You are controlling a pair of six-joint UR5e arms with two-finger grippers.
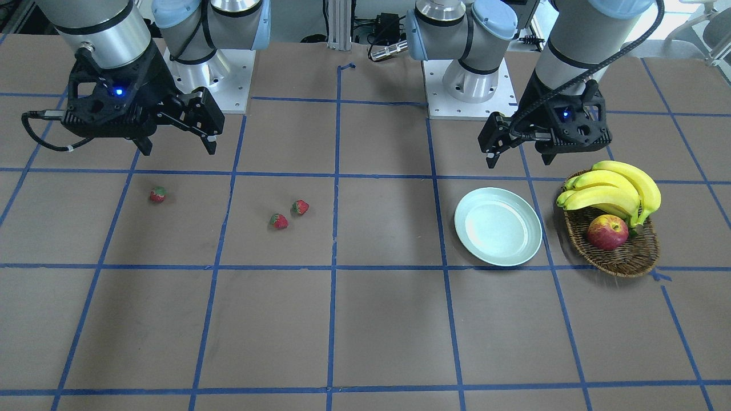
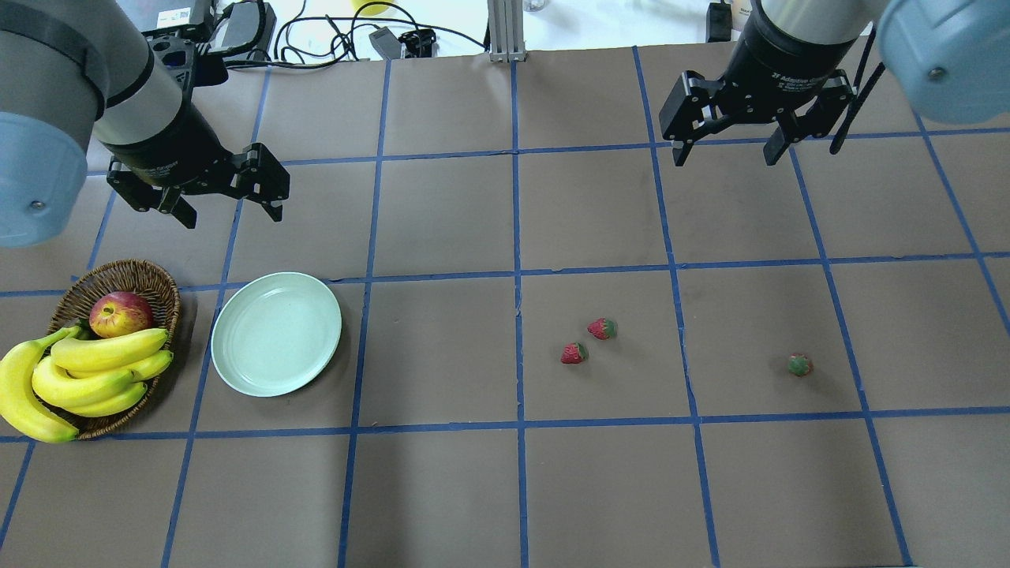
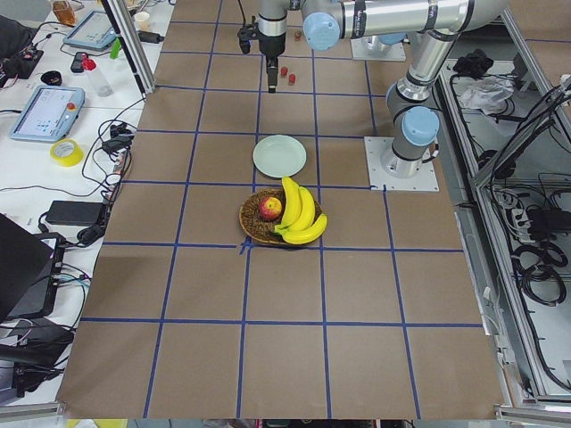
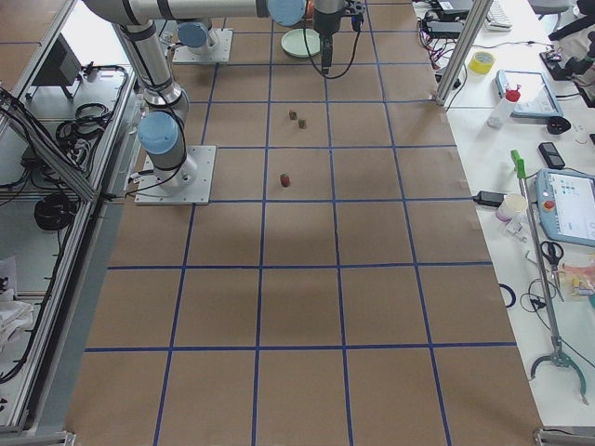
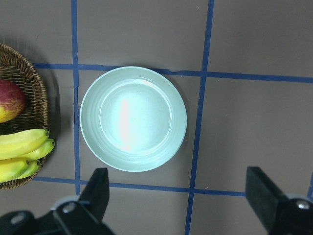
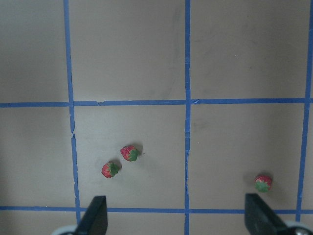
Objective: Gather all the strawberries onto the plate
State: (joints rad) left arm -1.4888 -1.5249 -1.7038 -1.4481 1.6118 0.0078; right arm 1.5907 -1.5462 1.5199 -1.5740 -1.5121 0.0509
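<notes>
Three small red strawberries lie on the brown table. Two sit close together (image 2: 602, 328) (image 2: 574, 353) right of centre and one (image 2: 799, 364) lies farther right. They also show in the right wrist view (image 6: 129, 152) (image 6: 110, 170) (image 6: 263, 183). The pale mint-green plate (image 2: 276, 334) sits empty at the left and shows in the left wrist view (image 5: 133, 118). My left gripper (image 2: 233, 217) hangs open and empty above the table, just behind the plate. My right gripper (image 2: 723, 158) hangs open and empty, well behind the strawberries.
A brown wicker basket (image 2: 118, 276) stands left of the plate, holding a red-yellow apple (image 2: 120, 313) and a bunch of bananas (image 2: 79, 371). Blue tape lines grid the table. Cables and boxes lie along the far edge.
</notes>
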